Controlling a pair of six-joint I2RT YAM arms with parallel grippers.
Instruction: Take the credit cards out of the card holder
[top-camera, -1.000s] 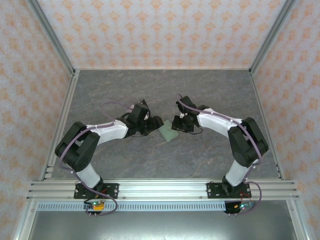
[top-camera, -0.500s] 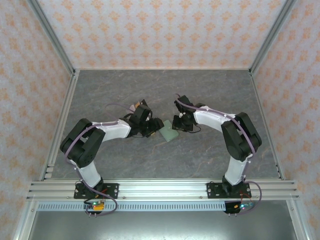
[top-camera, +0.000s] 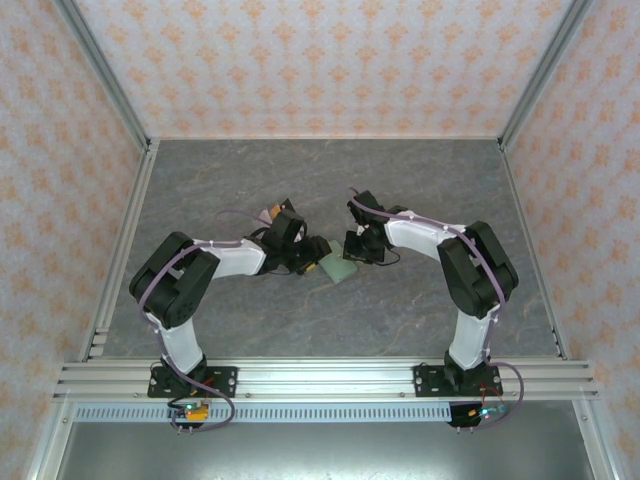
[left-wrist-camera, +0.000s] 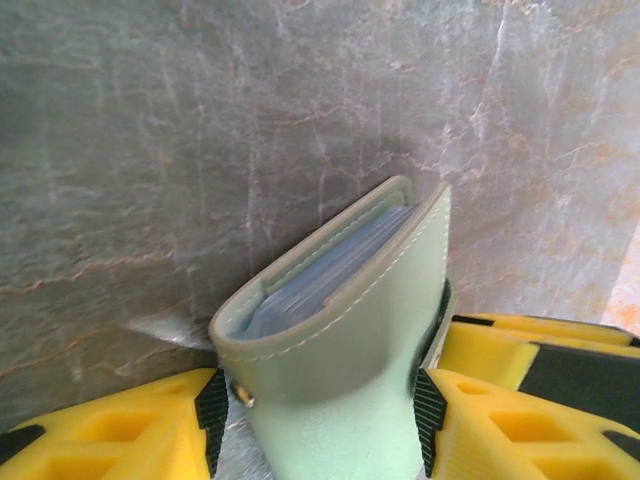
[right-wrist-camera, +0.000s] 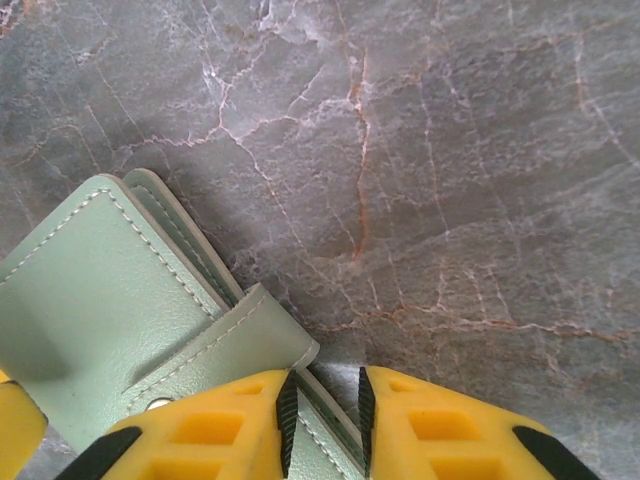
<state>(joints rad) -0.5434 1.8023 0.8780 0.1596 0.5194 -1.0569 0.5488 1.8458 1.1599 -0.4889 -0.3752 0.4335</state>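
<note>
Card holder (left-wrist-camera: 340, 370): sage-green, edge-stitched; small snap stud (left-wrist-camera: 246, 399)

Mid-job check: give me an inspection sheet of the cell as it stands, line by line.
Surface: grey marbled table, no spills seen.
Job's things: card holder between the two pincers, mouth slightly agape; credit cards show as pale layered edges inside it.
Clutter: small brown bundle behind the left arm.
Grippers: left pincer straddles the holder, grip unclear; right pincer part open around its edge.
Cables: purple cables along both arms, no snag seen.
Surroundings: patterned walls, aluminium frame.
</note>
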